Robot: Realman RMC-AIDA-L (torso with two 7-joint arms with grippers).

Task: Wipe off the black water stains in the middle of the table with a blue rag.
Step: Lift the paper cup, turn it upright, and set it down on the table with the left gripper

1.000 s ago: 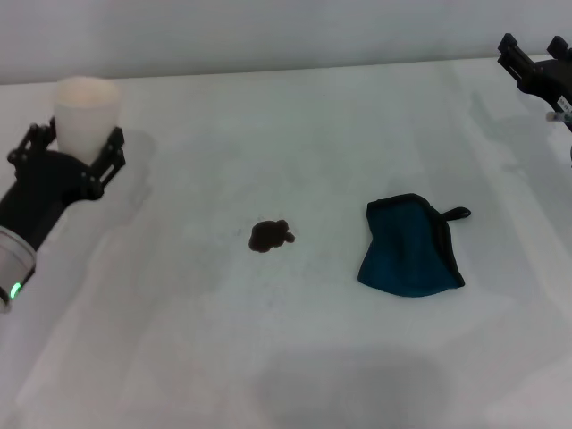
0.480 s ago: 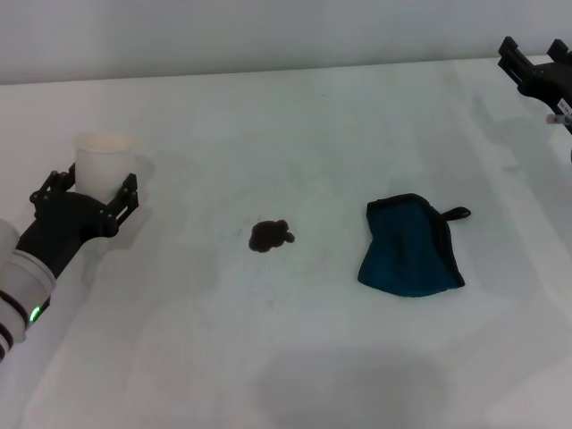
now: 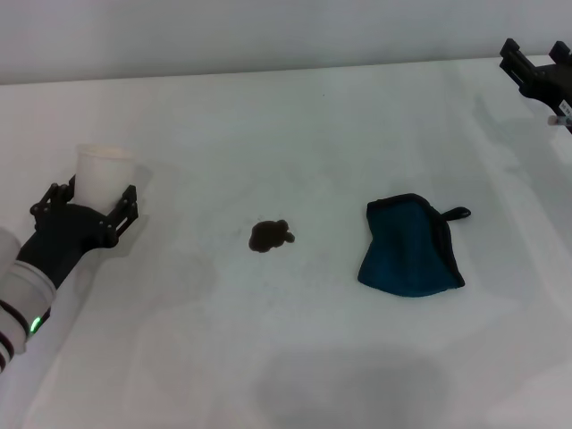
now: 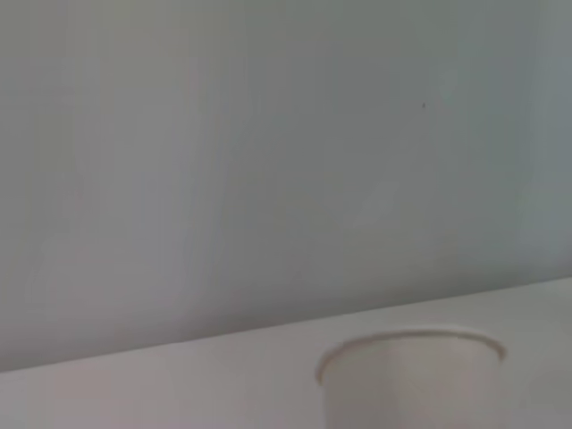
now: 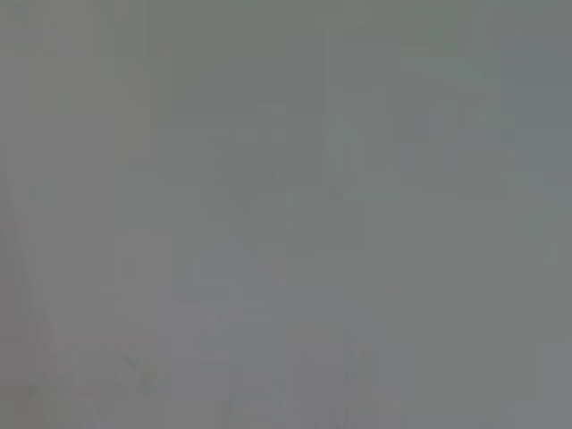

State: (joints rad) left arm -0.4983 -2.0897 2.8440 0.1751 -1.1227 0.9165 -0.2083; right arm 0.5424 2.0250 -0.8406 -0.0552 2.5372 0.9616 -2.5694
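The black water stains (image 3: pixel 270 236) form one small dark blotch on the white table (image 3: pixel 295 134), near its middle. To their right lies the blue rag (image 3: pixel 409 248), folded, with black edging and a small loop at its far corner. No gripper touches either. At the left side, my left gripper (image 3: pixel 94 195) is shut on a white paper cup (image 3: pixel 101 172), held upright; the cup's rim (image 4: pixel 411 344) also shows in the left wrist view. Far off at the back right edge, my right gripper (image 3: pixel 534 52) stands open, well away from the rag.
A grey wall runs behind the table's far edge (image 3: pixel 268 71). The right wrist view shows only plain grey.
My left gripper has carried the paper cup nearer to me and lower, slightly rightward. The stain, the rag and the right arm have not moved.
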